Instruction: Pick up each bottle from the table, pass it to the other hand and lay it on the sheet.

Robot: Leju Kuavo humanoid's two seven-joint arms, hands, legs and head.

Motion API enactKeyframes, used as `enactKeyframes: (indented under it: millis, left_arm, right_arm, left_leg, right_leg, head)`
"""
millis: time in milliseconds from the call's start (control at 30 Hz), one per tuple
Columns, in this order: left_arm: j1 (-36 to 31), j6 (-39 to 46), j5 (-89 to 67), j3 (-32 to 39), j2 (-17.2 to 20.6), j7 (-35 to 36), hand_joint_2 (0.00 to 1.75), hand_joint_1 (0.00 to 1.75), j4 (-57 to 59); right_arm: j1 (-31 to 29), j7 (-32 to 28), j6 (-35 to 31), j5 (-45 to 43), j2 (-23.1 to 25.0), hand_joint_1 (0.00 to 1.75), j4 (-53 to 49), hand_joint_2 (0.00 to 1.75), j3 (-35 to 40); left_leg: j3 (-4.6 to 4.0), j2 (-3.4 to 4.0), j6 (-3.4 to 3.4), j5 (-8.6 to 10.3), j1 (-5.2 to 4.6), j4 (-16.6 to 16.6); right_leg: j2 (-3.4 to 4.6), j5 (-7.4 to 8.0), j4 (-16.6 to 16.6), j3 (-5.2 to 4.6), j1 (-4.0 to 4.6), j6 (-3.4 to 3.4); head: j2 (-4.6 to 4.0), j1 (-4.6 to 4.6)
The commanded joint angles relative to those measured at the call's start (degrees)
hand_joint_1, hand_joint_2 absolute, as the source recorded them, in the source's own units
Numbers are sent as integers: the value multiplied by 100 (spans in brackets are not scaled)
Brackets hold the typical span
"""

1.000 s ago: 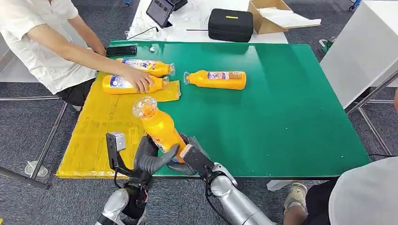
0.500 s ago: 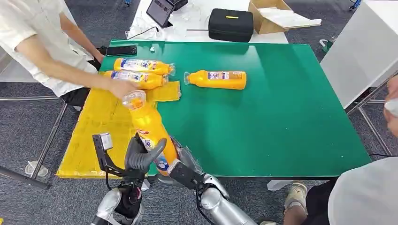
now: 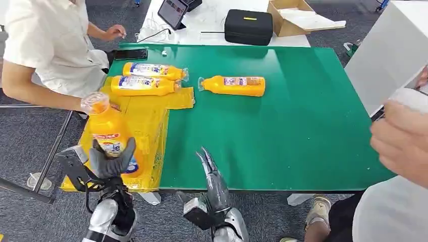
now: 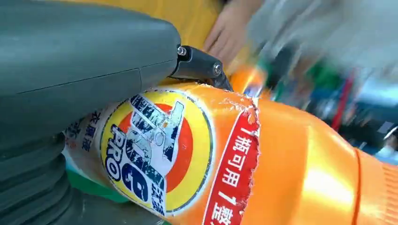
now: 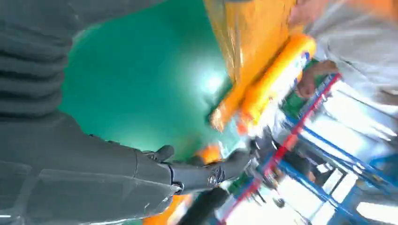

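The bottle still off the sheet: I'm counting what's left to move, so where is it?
In the head view, the lone bottle lies on its side on the green table, just right of the yellow sheet and the two bottles lying there.

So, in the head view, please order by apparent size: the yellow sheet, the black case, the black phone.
1. yellow sheet, clearly the largest.
2. black case.
3. black phone, the smallest.
The case and the phone lie farther from the camera, so they look smaller.

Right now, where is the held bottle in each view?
Head: bottle lower left, upright in left hand.
Left wrist: close up, label facing.
Right wrist: a blurred orange bottle shows; cannot tell if it's this one.
Landmark: yellow sheet.
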Motion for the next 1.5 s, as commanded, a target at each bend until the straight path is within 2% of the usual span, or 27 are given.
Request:
enactKeyframes:
  millis: [33,67,167,267,333,433,467,567,633,667,733,767,800,833,867,1000,1400,1500]
  left_arm:
    - [-611,303,-4803,946,172,831,175,175,1464]
    - [-787,50,-5574,489,433,1146,175,175,1889]
    - [-1022,-811,-5993,-15,550,1495,175,175,2528]
    - [-1073,-1007,-6026,-138,442,1640,175,175,2701]
    - [-1261,-1277,-6440,-493,483,1942,175,175,2973]
    - [-1261,-1277,-6440,-493,483,1942,175,175,2973]
    - [-1422,-1258,-6867,-740,535,2125,175,175,3217]
    - [-1687,-1581,-6956,-942,558,2081,175,175,3672]
    - [-1781,-1683,-6921,-951,555,2047,175,175,3869]
    - [-1938,-2012,-6679,-865,529,1914,175,164,4189]
    - [-2094,-2299,-6512,-810,547,1794,175,168,4435]
    - [-2187,-2465,-6474,-836,568,1762,175,35,4592]
    - [-2232,-2539,-6469,-853,602,1744,175,19,4654]
    - [-2232,-2539,-6469,-853,602,1744,175,19,4654]
    - [-2276,-2662,-6448,-872,643,1665,175,0,4710]
    - [-2327,-2950,-6301,-911,707,1598,175,0,4819]
    - [-2394,-3110,-6266,-945,743,1589,175,0,4975]
    - [-2451,-3275,-6186,-948,762,1533,175,0,5111]
  right_arm:
    - [733,-35,-39,459,246,0,-1959,0,-2271]
    - [707,-35,-39,348,166,0,-1996,175,-2220]
    - [529,-35,-39,-184,-40,0,-1747,175,-1897]
    - [483,-35,-39,-294,-62,0,-1697,175,-1762]
    - [489,-35,-39,-287,-96,0,-1752,175,-1608]
    - [489,-35,-39,-287,-96,0,-1752,175,-1608]
    - [440,-35,-39,-320,-100,0,-1684,175,-1499]
    - [341,-35,-39,-465,-159,0,-1486,175,-1194]
    - [316,-35,-39,-547,-152,0,-1414,175,-1103]
    - [264,-35,-39,-704,-172,0,-1310,175,-967]
    - [225,-35,-39,-753,-167,0,-1205,175,-936]
    - [206,-35,-39,-859,-189,0,-1127,175,-861]
    - [188,-35,-39,-935,-205,0,-1079,175,-826]
    - [188,-35,-39,-935,-205,0,-1079,175,-826]
    - [189,-35,-39,-963,-232,0,-1064,175,-786]
    - [182,-35,-39,-1093,-305,0,-974,175,-735]
    - [135,-35,-39,-1150,-287,0,-935,175,-715]
    - [71,-35,-39,-1175,-280,0,-859,175,-714]
  left_leg:
    - [15,-21,5,0,-5,-3]
    - [10,-20,4,3,-7,-5]
    - [31,-23,5,5,-8,-16]
    - [30,-24,9,7,-8,-10]
    - [9,-12,4,8,-3,-4]
    - [31,-17,6,4,-5,-8]
    - [21,-11,4,5,-4,-6]
    - [35,-6,7,1,-4,-6]
    - [11,-3,2,8,-3,-5]
    - [22,-2,4,6,-4,-6]
    - [28,4,6,5,-2,-6]
    - [19,4,4,7,-2,-6]
    - [25,2,5,6,-2,-6]
    - [24,7,3,6,-1,-6]
    - [19,3,0,9,-3,-7]
    - [30,11,1,6,-2,-7]
    - [20,4,-3,11,-1,-5]
    - [46,13,2,8,-6,-11]
  right_leg:
    - [-29,-11,4,20,-2,-9]
    - [-22,-5,1,12,-5,-4]
    - [-26,-3,-10,31,-4,-8]
    - [-29,-5,-6,33,-4,-9]
    - [-19,2,-4,9,-1,-5]
    - [-33,-7,-3,30,-1,-11]
    - [-25,-3,-3,19,-1,-9]
    - [-23,-7,-2,32,1,-12]
    - [-13,3,-2,8,-1,-6]
    - [-15,-1,-2,19,0,-8]
    - [-11,1,-4,25,2,-11]
    - [-8,4,-4,16,1,-8]
    - [-12,2,-3,23,2,-10]
    - [-6,3,-5,20,2,-9]
    - [-8,4,-3,16,-1,-6]
    - [2,3,-2,27,2,-10]
    - [0,6,0,20,1,-6]
    - [0,3,-1,40,-1,-14]
  head:
    - [0,4]
    - [0,4]
    - [0,2]
    - [0,2]
    - [0,2]
    - [0,2]
    - [0,2]
    - [0,2]
    - [2,2]
    - [0,2]
    - [2,2]
    - [0,2]
    - [0,2]
    - [0,0]
    - [0,2]
    - [0,2]
    - [0,2]
    - [0,2]
